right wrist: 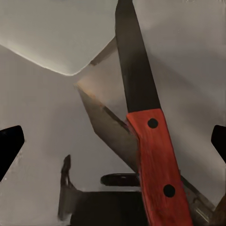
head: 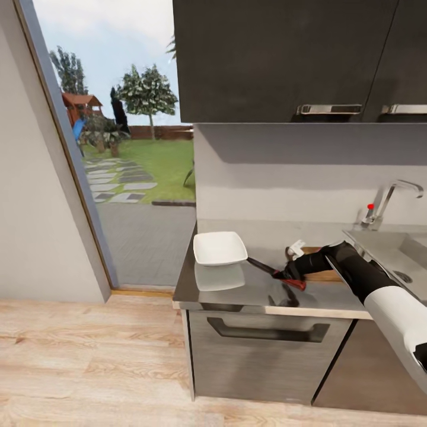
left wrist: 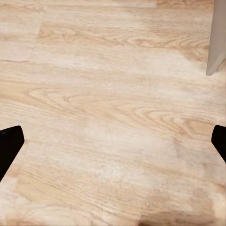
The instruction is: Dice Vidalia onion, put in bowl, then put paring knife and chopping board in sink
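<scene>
The paring knife lies on the countertop, its dark blade pointing at the white bowl. My right gripper hangs low over the red handle, open, with the knife between its spread fingers. A corner of the bowl shows beyond the blade tip. The brown chopping board is mostly hidden beneath my right forearm. The sink is at the far right. The onion is out of view. My left gripper is open over the wooden floor.
A chrome tap with a red dot stands behind the sink. Dark upper cabinets hang over the counter. A tall glass opening to the garden is on the left, with wooden floor in front.
</scene>
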`<state>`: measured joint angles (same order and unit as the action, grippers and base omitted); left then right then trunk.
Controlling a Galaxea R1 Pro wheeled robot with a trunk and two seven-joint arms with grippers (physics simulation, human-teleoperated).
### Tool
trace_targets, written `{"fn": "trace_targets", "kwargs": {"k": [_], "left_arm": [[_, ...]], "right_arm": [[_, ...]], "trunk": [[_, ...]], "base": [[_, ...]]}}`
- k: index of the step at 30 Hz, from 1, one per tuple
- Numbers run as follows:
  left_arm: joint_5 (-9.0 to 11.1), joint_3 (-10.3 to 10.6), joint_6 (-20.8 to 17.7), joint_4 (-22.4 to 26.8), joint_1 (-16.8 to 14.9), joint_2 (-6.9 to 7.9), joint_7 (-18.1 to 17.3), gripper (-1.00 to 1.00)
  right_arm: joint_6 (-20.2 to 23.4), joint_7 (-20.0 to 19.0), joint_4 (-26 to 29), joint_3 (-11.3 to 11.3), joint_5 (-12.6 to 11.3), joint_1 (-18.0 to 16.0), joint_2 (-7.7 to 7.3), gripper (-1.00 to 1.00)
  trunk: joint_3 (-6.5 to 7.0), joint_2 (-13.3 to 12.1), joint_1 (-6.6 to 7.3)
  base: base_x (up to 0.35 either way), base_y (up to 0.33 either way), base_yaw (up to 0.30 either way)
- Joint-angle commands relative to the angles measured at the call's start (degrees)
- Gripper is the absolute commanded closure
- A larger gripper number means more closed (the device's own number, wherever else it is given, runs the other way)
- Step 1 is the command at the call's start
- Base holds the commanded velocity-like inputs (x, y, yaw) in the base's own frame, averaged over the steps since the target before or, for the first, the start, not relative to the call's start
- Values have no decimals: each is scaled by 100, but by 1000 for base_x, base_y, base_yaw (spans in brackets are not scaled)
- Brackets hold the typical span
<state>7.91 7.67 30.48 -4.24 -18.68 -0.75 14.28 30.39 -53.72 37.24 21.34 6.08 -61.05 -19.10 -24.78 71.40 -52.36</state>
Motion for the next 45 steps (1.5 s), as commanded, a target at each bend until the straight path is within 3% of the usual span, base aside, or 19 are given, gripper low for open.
{"fn": "trace_targets", "kwargs": {"k": [1, 11, 25, 35, 45], "left_arm": [[53, 51, 37, -24, -12, -4, 5, -100], [53, 51, 36, -24, -12, -4, 9, -100], [53, 51, 34, -24, -11, -13, 13, -100], [53, 51, 36, -24, -13, -13, 14, -100], [53, 51, 35, -24, -10, -13, 14, -100]], "right_arm": [[-16, -137, 5, 3, 37, -4, -6, -100], [-94, -329, -14, -5, 42, -4, -5, -100], [-106, -337, -68, 1, 42, -4, -225, -100], [-461, -341, -307, -4, 34, -4, -227, -100], [-490, -341, -322, 1, 35, -4, -226, -100]], "trunk": [[-11, 4, 0], [-44, 4, 0], [-65, 4, 0], [-73, 4, 0], [-105, 4, 0]], "base": [[0, 0, 0], [0, 0, 0], [0, 0, 0], [0, 0, 0], [10, 0, 0]]}}
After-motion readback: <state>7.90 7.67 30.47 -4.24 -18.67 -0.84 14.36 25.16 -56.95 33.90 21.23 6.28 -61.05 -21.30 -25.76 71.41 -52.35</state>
